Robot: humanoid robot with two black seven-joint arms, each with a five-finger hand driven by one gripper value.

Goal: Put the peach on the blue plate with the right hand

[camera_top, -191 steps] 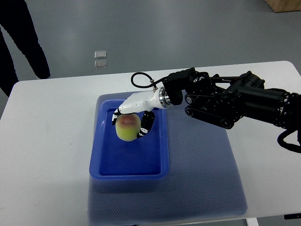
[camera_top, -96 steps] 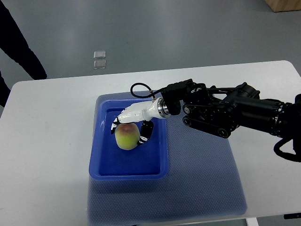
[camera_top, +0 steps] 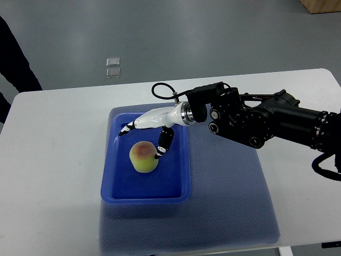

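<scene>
Top view shows us our right robot hand [camera_top: 143, 136] with fingers spread and holding nothing, poised just above and behind the peach [camera_top: 143, 157], which rests on the blue plate [camera_top: 120, 189] on the tabletop [camera_top: 53, 160].

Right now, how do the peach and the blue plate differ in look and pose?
The peach is round and yellow-green with a red blush; the plate is rectangular and solid blue. The peach stands up as a ball, while the plate lies flat with a low raised rim. The peach sits inside the plate; the plate rests on the mat. Both lie under the right hand, whose fingers are spread off the peach.
</scene>
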